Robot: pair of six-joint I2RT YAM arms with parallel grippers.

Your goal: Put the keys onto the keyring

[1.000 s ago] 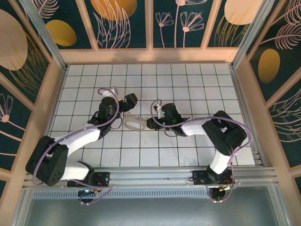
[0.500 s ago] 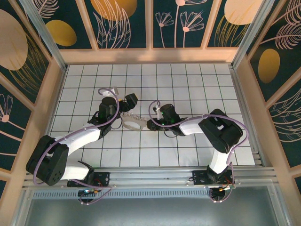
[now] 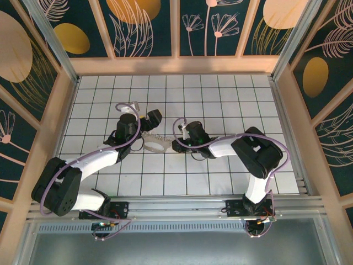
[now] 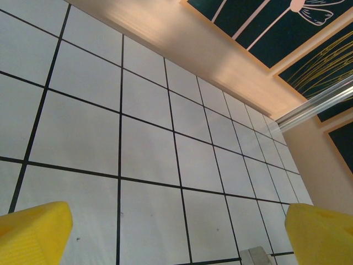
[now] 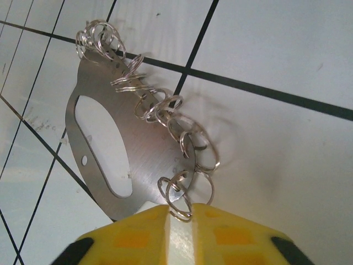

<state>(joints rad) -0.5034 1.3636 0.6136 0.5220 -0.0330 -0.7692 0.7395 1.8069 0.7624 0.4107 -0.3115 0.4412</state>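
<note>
1. Jaws of the left gripper (image 4: 176, 237) stand wide apart over the white tiled table (image 4: 149, 149) (yellow fingertips (image 4: 33, 232) at the frame's corners).
2. Right gripper (image 5: 180, 229) pads sit almost together, one small ring at their tips; I cannot tell whether it is pinched.
3. The keyring (image 3: 157, 146) lies flat mid-table, between both grippers; the right wrist view resolves its oval slot and row of rings, a blur from above.

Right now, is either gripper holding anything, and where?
Right gripper is still closing at the keyring's near edge beside the small rings, not yet clearly holding it. Left gripper is open, holding nothing.
</note>
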